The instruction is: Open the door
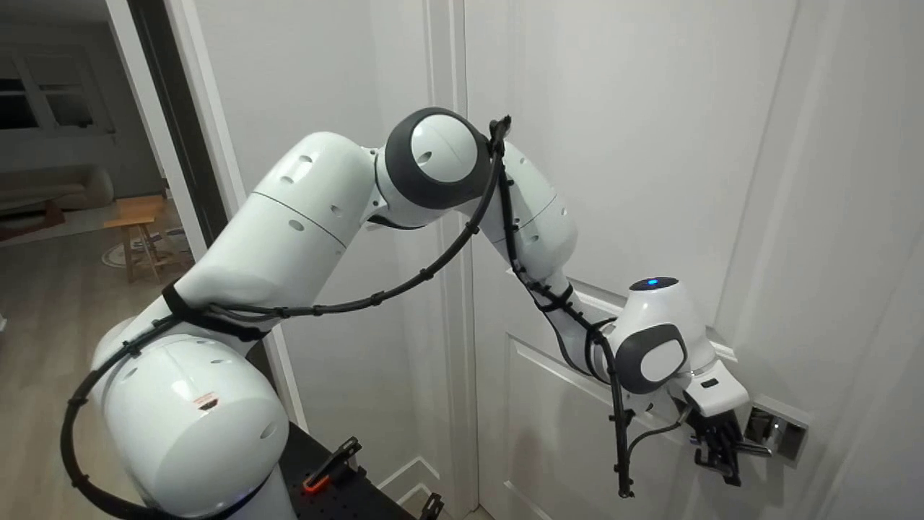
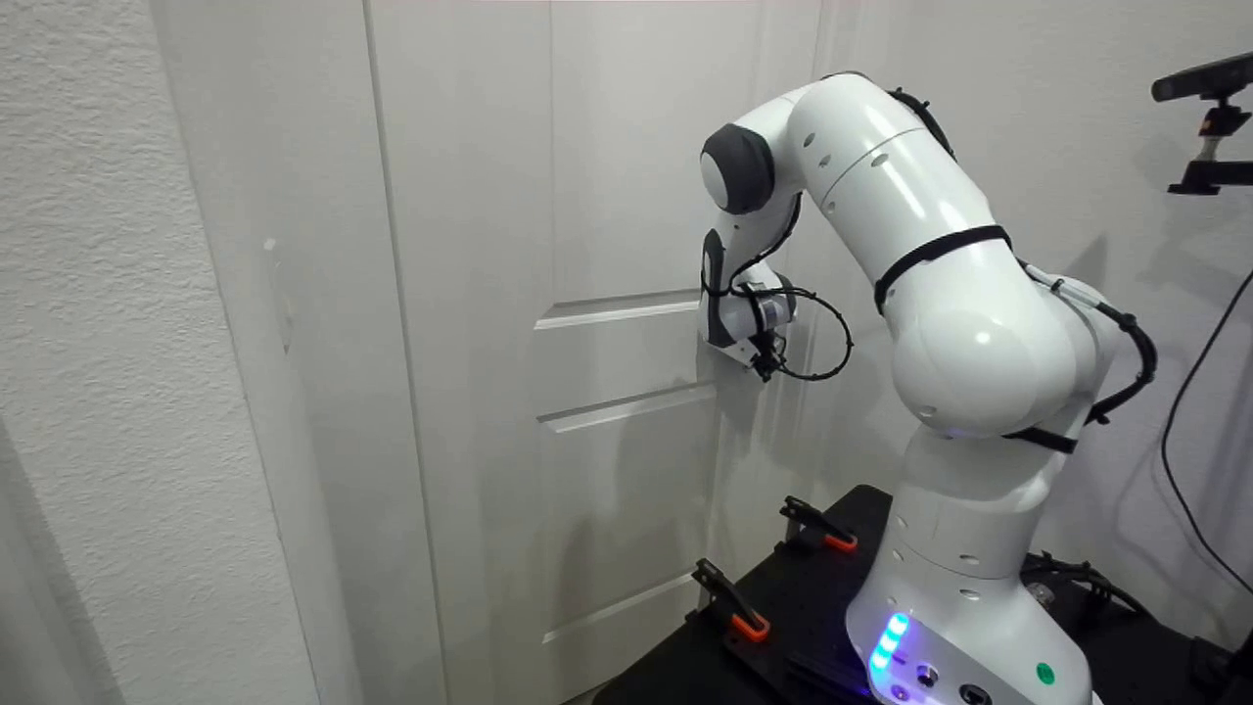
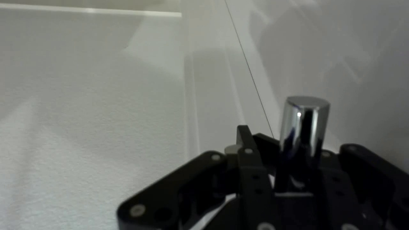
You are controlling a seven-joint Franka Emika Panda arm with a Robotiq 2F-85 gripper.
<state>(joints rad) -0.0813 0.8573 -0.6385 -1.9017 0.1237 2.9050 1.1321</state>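
Note:
The tall white door (image 1: 628, 130) with raised panels fills the right of an exterior view; it also shows in an exterior view (image 2: 626, 176). Its silver lever handle sits on a square plate (image 1: 790, 439). In the wrist view the handle (image 3: 305, 124) is a shiny cylinder with its round end upward. My black gripper (image 1: 720, 444) is at the lever, with one finger on each side. In the wrist view the gripper (image 3: 292, 159) looks shut on the handle; a small gap shows low beside the left finger. In an exterior view the gripper (image 2: 765, 360) hides the handle.
A black base table (image 2: 666, 666) with orange-tipped clamps (image 2: 749, 627) stands under my arm near the door. A textured wall (image 2: 108, 294) and a mounted camera (image 2: 1214, 88) stand at the sides. A wooden stool (image 1: 141, 209) is in the room behind.

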